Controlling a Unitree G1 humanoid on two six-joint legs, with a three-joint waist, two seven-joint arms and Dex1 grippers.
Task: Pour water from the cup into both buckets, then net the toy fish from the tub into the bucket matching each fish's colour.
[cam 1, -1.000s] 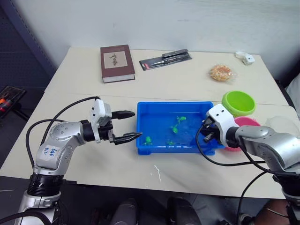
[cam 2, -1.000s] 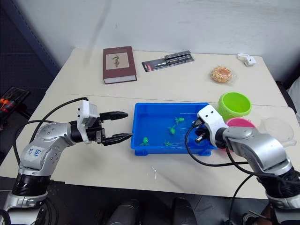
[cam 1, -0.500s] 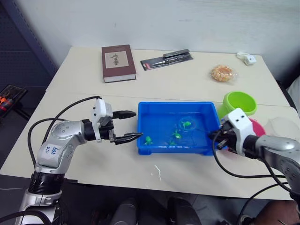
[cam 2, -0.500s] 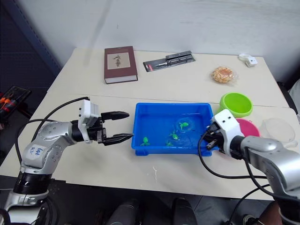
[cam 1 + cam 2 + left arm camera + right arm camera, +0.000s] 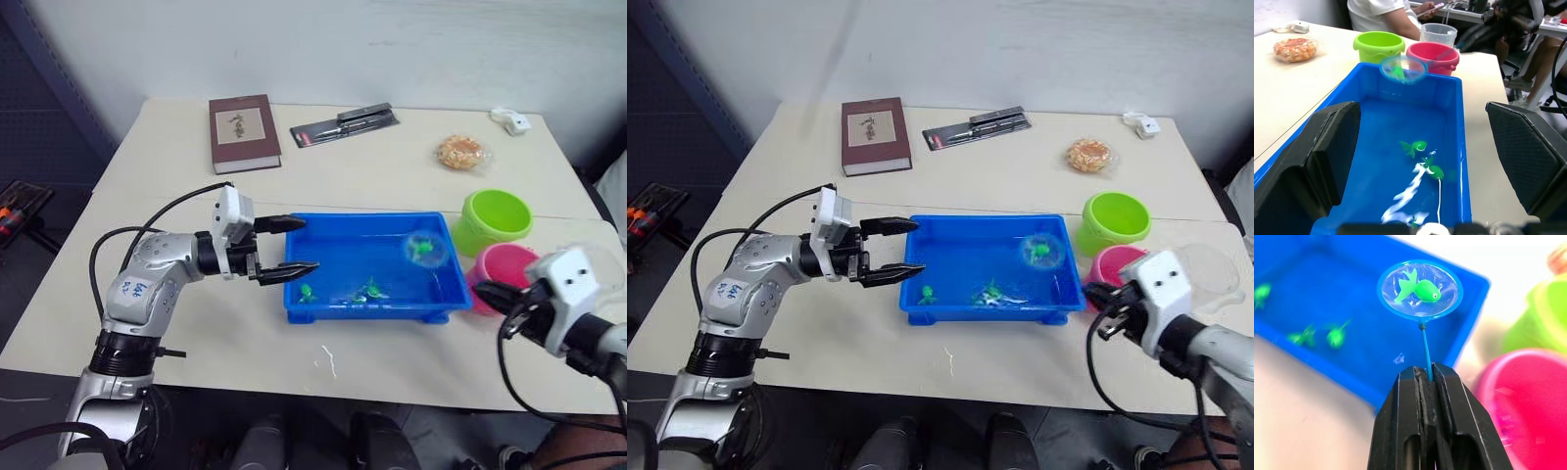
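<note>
**Green fish netted, lifted over tub's right end; drop into green bucket pending**

One green fish (image 5: 1420, 289) is held in the net (image 5: 1420, 290), raised above the right part of the blue tub (image 5: 323, 305), right of centre in the head view. Three green fish (image 5: 369, 290) are left in the tub water; no pink fish is seen there. Bucket contents cannot be told. The clear cup (image 5: 1438, 34) stands empty-looking right of the pink bucket (image 5: 507, 271); pouring is judged done. The lime green bucket (image 5: 496, 217) sits upper right, just beside the pink one.

Net long axis: the stick runs from the right gripper (image 5: 1426, 377), lower right, up-left to the hoop. Its jaws are clamped tight on the stick. The left gripper (image 5: 289, 245) is spread wide, holding nothing, at the tub's left rim.
</note>
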